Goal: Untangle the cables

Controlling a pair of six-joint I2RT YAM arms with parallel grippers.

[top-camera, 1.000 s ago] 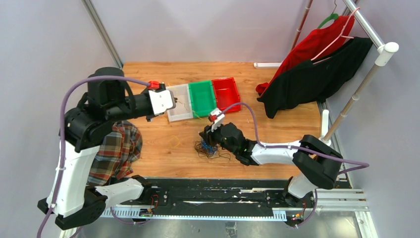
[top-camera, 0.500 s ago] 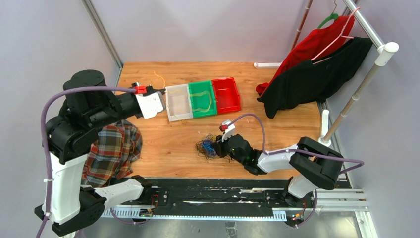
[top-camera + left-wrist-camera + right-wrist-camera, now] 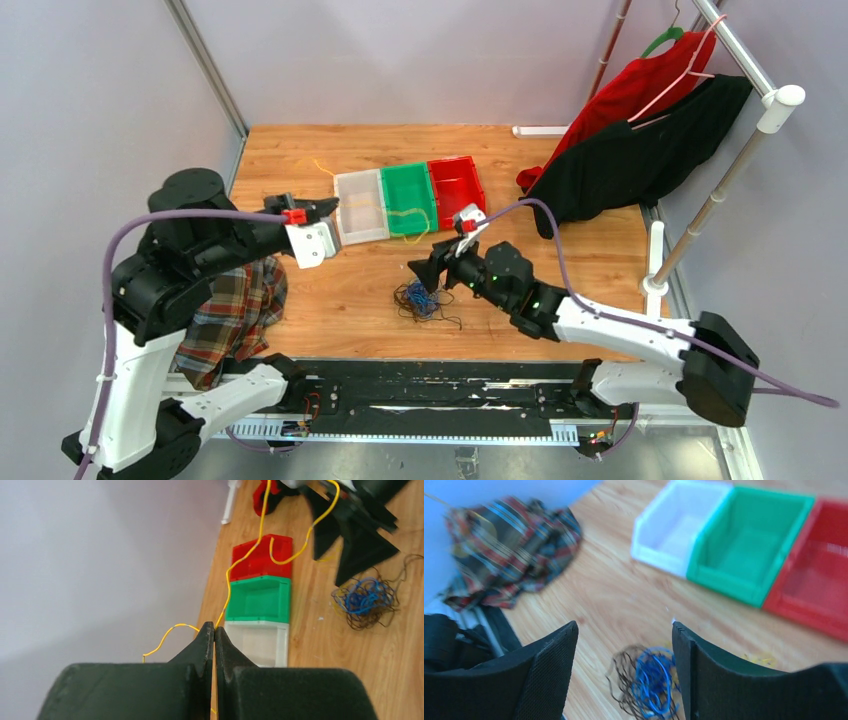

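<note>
Clearly, the left gripper is pressing its jaws together on the yellow cable, pinching it right at the tips. In the left wrist view the strand is running from the pinch toward 12 o'clock, past the red bin, and a short tail is curling off toward 9 o'clock. The right gripper is standing spread wide with nothing between its fingers. It is hovering above the tangle of cables, apart from it.

In the top view the tangle is lying on the bare wood of the table, toward 6 o'clock of centre. The three bins are sitting apart from it at 12 o'clock. A plaid cloth is draping over the table's edge at 9 o'clock, with open wood between it and the tangle. A black garment is hanging over the corner at 2 o'clock.

Only the left wrist view is showing the pinch itself. The top view is showing the yellow cable passing over the white bin and the green bin. The right wrist view, though blurred, is showing blue strands at the tangle's middle with dark ones around them. Whether the yellow cable's far end is joining the tangle I cannot tell.
</note>
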